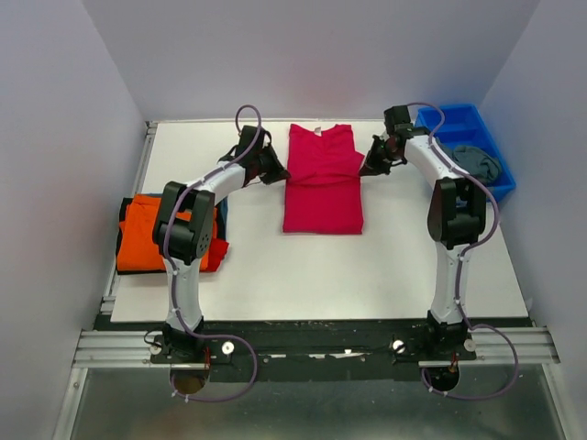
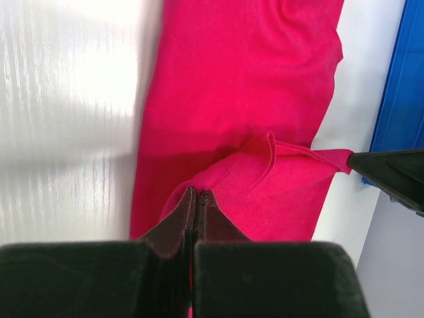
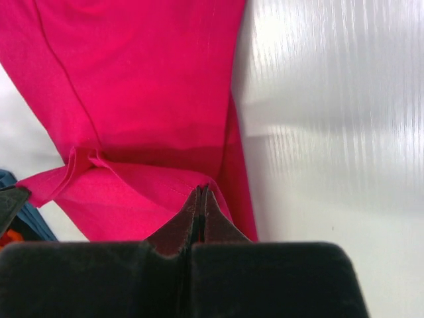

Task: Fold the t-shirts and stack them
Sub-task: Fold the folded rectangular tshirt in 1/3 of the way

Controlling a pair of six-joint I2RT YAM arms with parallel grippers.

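Observation:
The large crimson-pink t-shirt [image 1: 321, 197] lies on the white table [image 1: 367, 266], collar at the far end. My left gripper [image 1: 275, 170] is shut on its left edge [image 2: 197, 192]. My right gripper [image 1: 371, 163] is shut on its right edge [image 3: 202, 189]. A raised fold of the cloth [image 2: 278, 192] is stretched between them, a little above the layer below. An orange t-shirt [image 1: 147, 229] tops a stack at the table's left edge, with red [image 1: 215, 258], black and blue cloth showing under it. A grey-blue t-shirt [image 1: 479, 163] lies in the blue bin.
The blue plastic bin [image 1: 459, 119] stands at the far right corner, close behind my right arm, and shows in the left wrist view [image 2: 397, 99]. Walls close in the table on three sides. The right gripper's fingertip [image 2: 391, 173] shows in the left wrist view.

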